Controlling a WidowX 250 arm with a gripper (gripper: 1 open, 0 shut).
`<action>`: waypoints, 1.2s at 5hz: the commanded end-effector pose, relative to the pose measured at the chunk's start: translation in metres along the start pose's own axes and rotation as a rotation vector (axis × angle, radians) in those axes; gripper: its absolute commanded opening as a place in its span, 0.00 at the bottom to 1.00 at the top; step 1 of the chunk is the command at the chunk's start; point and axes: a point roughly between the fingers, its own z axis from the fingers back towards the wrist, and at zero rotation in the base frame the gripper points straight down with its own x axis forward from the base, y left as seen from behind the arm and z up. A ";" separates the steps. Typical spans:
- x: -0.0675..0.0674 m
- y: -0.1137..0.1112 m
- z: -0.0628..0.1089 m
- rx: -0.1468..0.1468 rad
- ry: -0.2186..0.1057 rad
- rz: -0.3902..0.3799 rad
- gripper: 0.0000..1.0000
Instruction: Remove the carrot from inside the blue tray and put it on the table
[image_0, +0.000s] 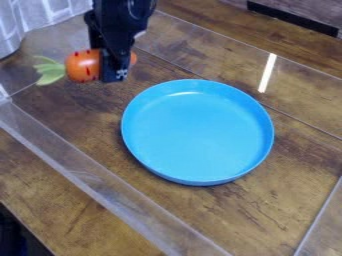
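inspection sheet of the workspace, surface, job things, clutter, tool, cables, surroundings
surface: brown wood-plank table with a glossy sheen
carrot: orange, green leaves at one end, held in the tool, outside the tray
blue tray: round, on the table, nothing in it
clutter: nothing seen
tool: dark, shut on the carrot, to the upper left of the tray in the picture
cables: nothing seen
surroundings: clear plastic barrier along the lower left

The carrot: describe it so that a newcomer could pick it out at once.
Find the large round bright blue plastic dish on the brown wood-plank table. Beyond its upper-left rim, the black robot gripper holds a stubby toy carrot. Only it is orange, with pale green leaves.
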 end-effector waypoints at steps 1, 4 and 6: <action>-0.001 0.004 -0.004 0.018 -0.022 0.017 0.00; 0.005 -0.006 -0.034 0.027 -0.023 -0.021 0.00; 0.016 -0.007 -0.040 0.066 -0.036 -0.065 0.00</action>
